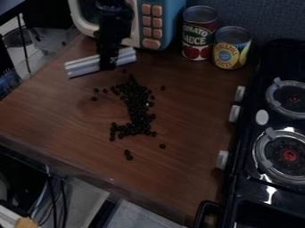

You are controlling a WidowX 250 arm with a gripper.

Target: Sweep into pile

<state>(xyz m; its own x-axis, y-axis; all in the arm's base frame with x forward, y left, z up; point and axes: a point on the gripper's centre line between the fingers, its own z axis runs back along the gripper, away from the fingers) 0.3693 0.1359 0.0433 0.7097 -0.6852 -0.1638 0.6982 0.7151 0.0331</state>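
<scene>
The gripper (109,62) hangs at the upper left of the wooden surface, in front of the toy microwave. It is at the middle of a pale, ridged sweeping tool (85,66), which spans to both sides of it; whether the fingers hold it I cannot tell. Small dark beads (138,104) lie below and right of the tool, in an uneven band that runs down the middle of the surface and bends left at its lower end. A few stray beads lie apart, left of the band, at its right and below it.
A blue and white toy microwave (154,24) stands at the back. Right of it are a tomato sauce can (199,35) and a yellow can (232,48). A black toy stove (244,178) with knobs borders the right side. The table's front edge (89,171) slants across the lower left.
</scene>
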